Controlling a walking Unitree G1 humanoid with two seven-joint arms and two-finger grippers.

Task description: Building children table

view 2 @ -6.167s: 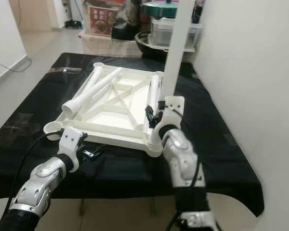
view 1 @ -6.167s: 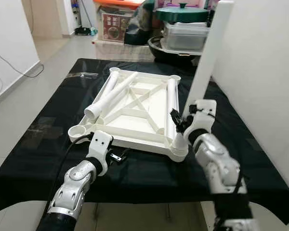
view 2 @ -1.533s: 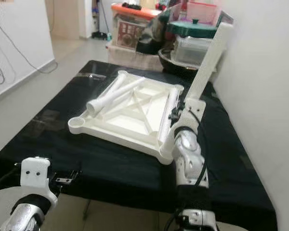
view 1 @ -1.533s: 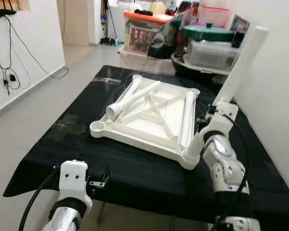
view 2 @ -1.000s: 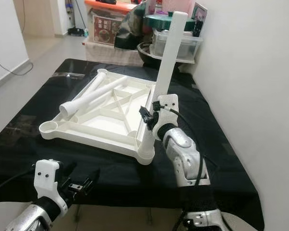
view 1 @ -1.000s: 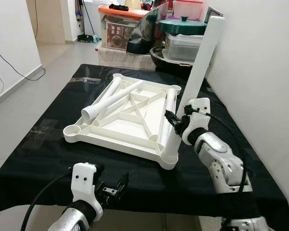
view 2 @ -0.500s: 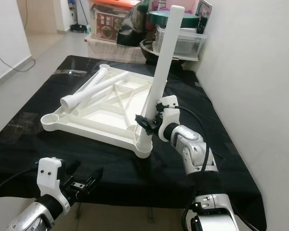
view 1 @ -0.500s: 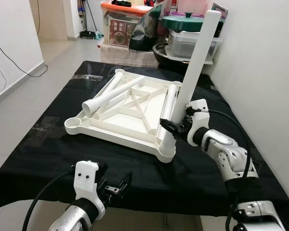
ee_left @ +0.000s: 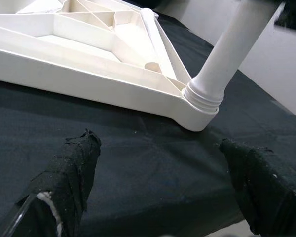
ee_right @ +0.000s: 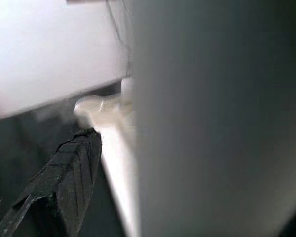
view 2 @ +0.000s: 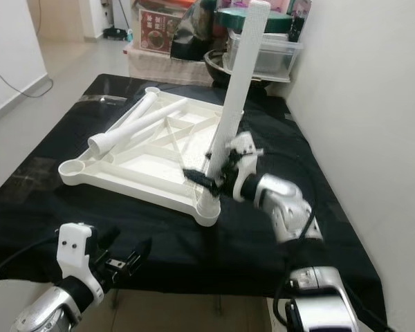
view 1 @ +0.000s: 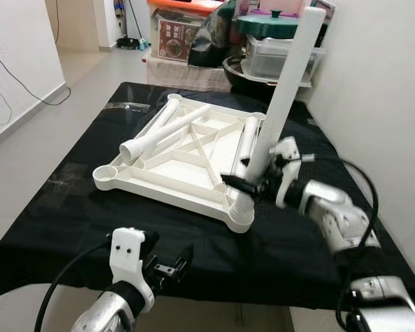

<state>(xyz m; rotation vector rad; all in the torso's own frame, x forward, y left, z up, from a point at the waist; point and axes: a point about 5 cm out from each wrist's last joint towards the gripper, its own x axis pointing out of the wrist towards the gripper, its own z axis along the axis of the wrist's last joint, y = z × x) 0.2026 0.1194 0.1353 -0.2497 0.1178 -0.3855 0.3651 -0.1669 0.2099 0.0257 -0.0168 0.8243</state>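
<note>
Starting over at about 7 o'clock in the head view, the left pincer hangs just off the near edge of the black worktop, fingers spread wide with nothing in them – its wrist camera looks across the cloth at the near-right corner socket. Moving right, the white tabletop lies upside down in the middle of the worktop, ribs up, with two loose legs lying across its far-left part at around 11 o'clock and another loose leg along its right edge. Then at roughly 3 o'clock the right pincer is open around the lower part of the upright leg, which stands in that near-right corner socket, leaning a bit to the right. So the step looks like seating the first leg; I'd guess the next move is to straighten it up and push or twist it down until it's fully home, then pick up one of the loose ones. Compared with half a second ago, the right arm has swung out further to the right and its wrist has stayed at about the same height on the leg – the leg's lean looks about the same.
</note>
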